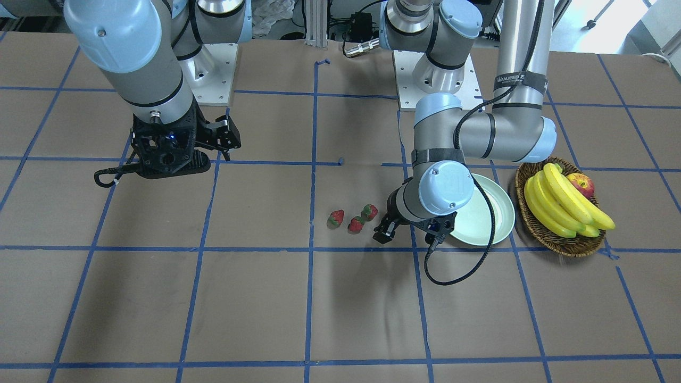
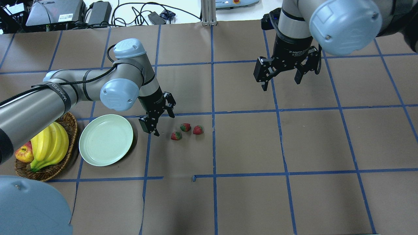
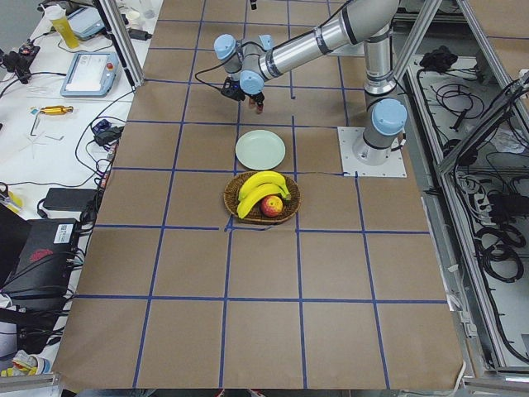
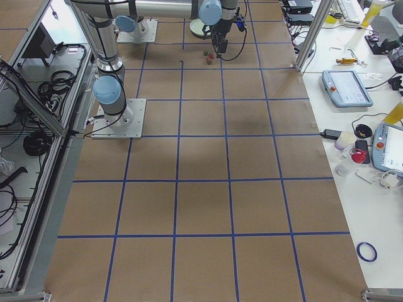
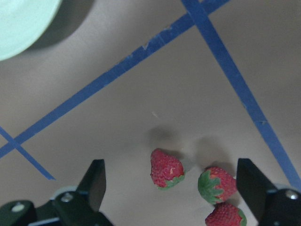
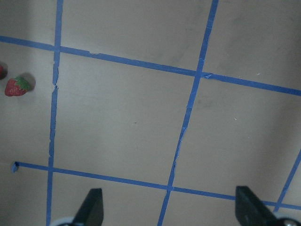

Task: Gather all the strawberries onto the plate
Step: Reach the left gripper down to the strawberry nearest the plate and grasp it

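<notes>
Three strawberries lie close together on the brown table: one nearest the plate, one and one. They also show in the front view and in the left wrist view. The pale green plate is empty, to their left. My left gripper is open, hovering low between the plate and the strawberries, and holds nothing. In the left wrist view its fingers straddle the strawberries from above. My right gripper is open and empty, raised over the far right of the table.
A brown wicker basket with bananas and an apple stands left of the plate, touching its edge. Blue tape lines grid the table. The left arm's cable hangs by its wrist.
</notes>
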{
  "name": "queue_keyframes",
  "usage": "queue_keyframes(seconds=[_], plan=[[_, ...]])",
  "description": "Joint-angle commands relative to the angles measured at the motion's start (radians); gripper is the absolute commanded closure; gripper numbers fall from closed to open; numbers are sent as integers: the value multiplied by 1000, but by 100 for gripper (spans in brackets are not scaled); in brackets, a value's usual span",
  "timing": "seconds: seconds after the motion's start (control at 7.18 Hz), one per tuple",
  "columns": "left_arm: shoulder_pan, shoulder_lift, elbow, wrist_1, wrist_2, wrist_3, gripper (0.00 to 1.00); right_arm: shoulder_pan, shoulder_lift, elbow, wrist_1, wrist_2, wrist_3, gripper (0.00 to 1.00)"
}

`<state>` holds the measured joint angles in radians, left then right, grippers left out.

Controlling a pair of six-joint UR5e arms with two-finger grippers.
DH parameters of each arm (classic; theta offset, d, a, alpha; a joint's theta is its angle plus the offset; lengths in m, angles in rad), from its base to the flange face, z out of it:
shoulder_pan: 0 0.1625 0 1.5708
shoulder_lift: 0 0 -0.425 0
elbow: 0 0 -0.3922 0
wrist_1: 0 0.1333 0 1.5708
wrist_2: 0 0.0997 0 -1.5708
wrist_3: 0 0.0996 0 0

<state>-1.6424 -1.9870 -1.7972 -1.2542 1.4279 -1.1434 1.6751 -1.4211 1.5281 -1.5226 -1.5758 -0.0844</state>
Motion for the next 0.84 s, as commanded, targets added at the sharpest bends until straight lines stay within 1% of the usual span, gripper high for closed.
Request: queue_keyframes(seconds=[0.0, 0.14, 0.28, 0.42, 0.56, 0.7], plan=[[0, -26, -14, 2, -47, -36, 0, 2, -1, 17, 2, -22, 0, 0], [0, -27, -14, 1, -50, -24, 0, 2, -1, 26, 4, -45, 0, 0], [-4, -27, -16, -8, -61, -16, 2, 0, -1, 26, 4, -49, 0, 0], [-5, -30, -25, -8, -63, -15, 10, 0, -1, 26, 2, -49, -17, 0], [-8, -38, -34, -5, -64, -15, 10, 0, -1, 26, -1, -50, -17, 0], [-11, -44, -34, -2, -66, -13, 10, 0, -2, 27, 1, -72, -18, 0]])
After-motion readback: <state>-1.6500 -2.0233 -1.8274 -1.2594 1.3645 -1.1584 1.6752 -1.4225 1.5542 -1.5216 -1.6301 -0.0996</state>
